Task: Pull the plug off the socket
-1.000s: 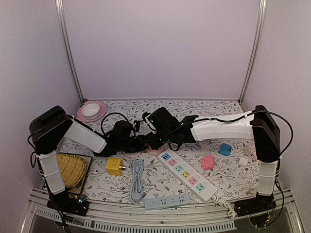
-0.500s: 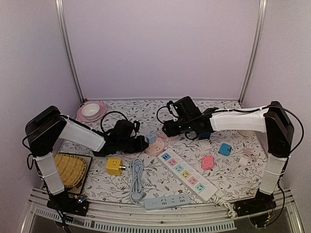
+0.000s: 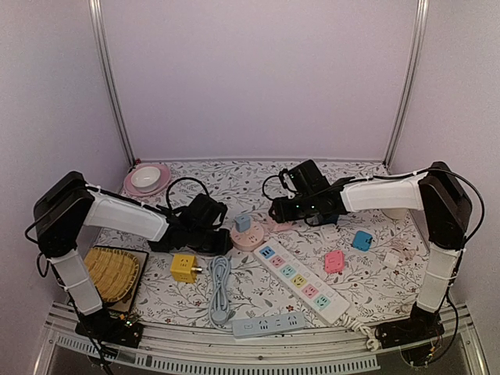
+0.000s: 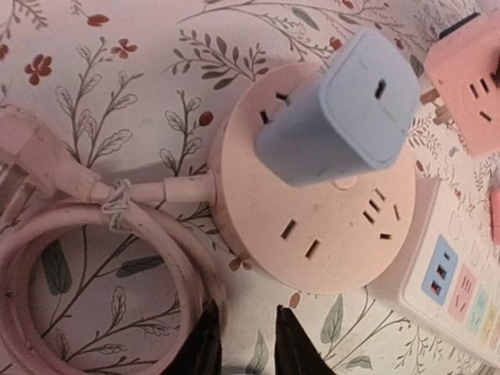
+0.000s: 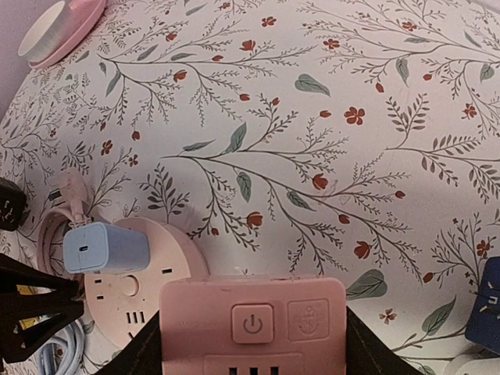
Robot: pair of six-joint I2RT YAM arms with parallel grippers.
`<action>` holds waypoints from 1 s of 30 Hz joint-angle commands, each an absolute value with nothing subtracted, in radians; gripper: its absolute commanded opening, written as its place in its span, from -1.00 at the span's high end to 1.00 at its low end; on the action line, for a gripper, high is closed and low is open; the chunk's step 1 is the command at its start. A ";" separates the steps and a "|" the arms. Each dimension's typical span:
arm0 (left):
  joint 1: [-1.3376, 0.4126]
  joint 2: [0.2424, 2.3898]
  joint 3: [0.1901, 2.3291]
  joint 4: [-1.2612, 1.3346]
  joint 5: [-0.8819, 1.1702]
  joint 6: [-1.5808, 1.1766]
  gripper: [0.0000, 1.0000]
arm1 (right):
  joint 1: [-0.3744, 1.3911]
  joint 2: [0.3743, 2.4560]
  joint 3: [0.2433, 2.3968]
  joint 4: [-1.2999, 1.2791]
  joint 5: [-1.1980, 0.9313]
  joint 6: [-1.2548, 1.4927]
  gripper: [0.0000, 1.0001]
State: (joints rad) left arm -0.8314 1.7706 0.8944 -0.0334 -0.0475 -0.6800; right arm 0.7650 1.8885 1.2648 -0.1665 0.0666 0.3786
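Note:
A round pink socket (image 3: 251,237) lies mid-table with a pale blue plug (image 3: 243,224) standing in it; both also show in the left wrist view, the socket (image 4: 320,203) and the plug (image 4: 336,109). My right gripper (image 3: 283,214) is shut on a pink cube plug (image 5: 251,328) and holds it clear of the socket, to its right, with its prongs bare (image 4: 428,105). My left gripper (image 4: 246,344) rests at the socket's near-left edge beside its coiled pink cord (image 4: 117,258), with the jaws a narrow gap apart and nothing between them.
A white power strip (image 3: 305,283) lies right of the socket. Nearby are a yellow cube (image 3: 183,267), a grey cable (image 3: 221,289), a grey-blue strip (image 3: 268,324), a blue cube (image 3: 361,240) and a pink adapter (image 3: 334,261). A woven basket (image 3: 113,273) and a pink plate (image 3: 147,179) are on the left.
My right gripper has drawn back to the right from the round socket, carrying the pink cube plug out of it. My left gripper stays at the socket.

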 commanded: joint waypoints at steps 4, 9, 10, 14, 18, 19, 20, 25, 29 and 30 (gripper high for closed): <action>-0.843 1.729 0.996 -0.104 -0.132 -0.514 0.16 | 0.758 1.891 1.241 -0.125 0.068 0.394 -0.23; -0.843 1.759 1.069 -0.122 -0.152 -0.410 -0.11 | 0.756 1.872 1.224 -0.134 0.087 0.393 -0.50; -0.841 1.768 1.084 -0.126 -0.156 -0.391 -0.15 | 0.756 1.867 1.221 -0.137 0.092 0.393 -0.55; -0.836 1.830 1.175 -0.170 -0.180 -0.322 -0.27 | 0.756 1.840 1.218 -0.145 0.106 0.393 -0.66; -0.824 1.891 1.254 -0.202 -0.158 -0.266 -0.36 | 0.756 1.801 1.172 -0.152 0.119 0.398 -0.66; -0.823 1.908 1.272 -0.214 -0.152 -0.256 -0.37 | 0.755 1.789 1.163 -0.152 0.121 0.402 -0.67; -0.822 1.923 1.288 -0.226 -0.150 -0.250 -0.37 | 0.755 1.777 1.155 -0.152 0.121 0.404 -0.67; -0.818 1.956 1.310 -0.248 -0.138 -0.235 -0.35 | 0.756 1.708 1.099 -0.152 0.124 0.415 -0.66; -0.808 1.999 1.312 -0.247 -0.135 -0.231 -0.27 | 0.761 1.666 1.061 -0.140 0.103 0.437 -0.66; -0.806 2.006 1.315 -0.249 -0.136 -0.233 -0.24 | 0.766 1.660 1.055 -0.137 0.103 0.439 -0.66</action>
State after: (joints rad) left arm -0.8215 1.9564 1.2922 -0.2249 -0.1429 -0.2558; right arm 0.7597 1.7077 1.0870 -0.1562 0.1024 0.4122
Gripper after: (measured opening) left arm 0.640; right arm 0.832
